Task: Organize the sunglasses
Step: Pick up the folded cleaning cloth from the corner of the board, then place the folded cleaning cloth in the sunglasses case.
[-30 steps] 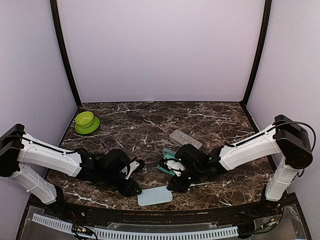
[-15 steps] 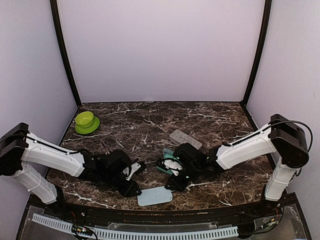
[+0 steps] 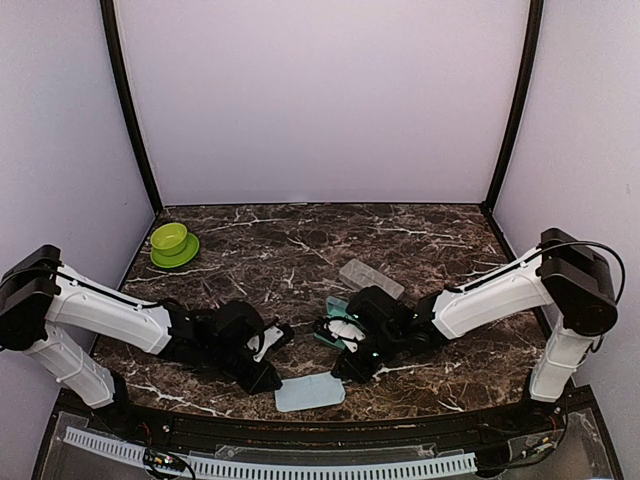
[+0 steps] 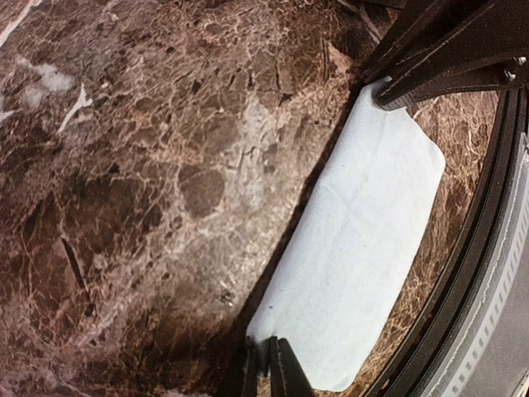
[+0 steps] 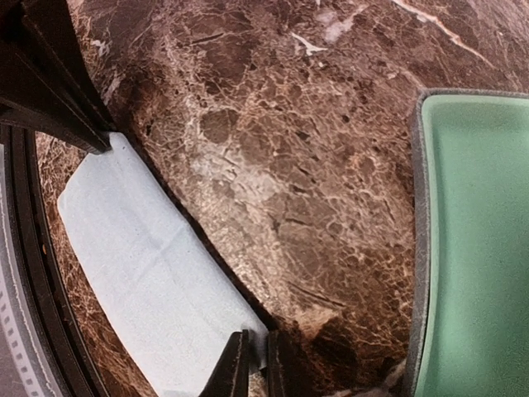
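A pale blue-grey cloth (image 3: 310,393) lies flat near the table's front edge. My left gripper (image 4: 264,357) is shut on its far-left corner, the thin edge pinched between the fingertips. My right gripper (image 5: 253,354) is shut on the far-right corner of the cloth (image 5: 140,273). In the top view the left gripper (image 3: 272,382) and right gripper (image 3: 338,376) sit low at either end of the cloth. An open grey case with teal lining (image 5: 479,248) lies just beyond the right gripper. The sunglasses are hidden or out of view.
A second grey case (image 3: 371,277) lies closed further back, right of centre. A green bowl (image 3: 172,243) stands at the back left. The black front rail (image 4: 488,273) runs right beside the cloth (image 4: 355,248).
Both grippers have closed onto the cloth's corners. The right arm shifted slightly left; the cloth has stayed in place.
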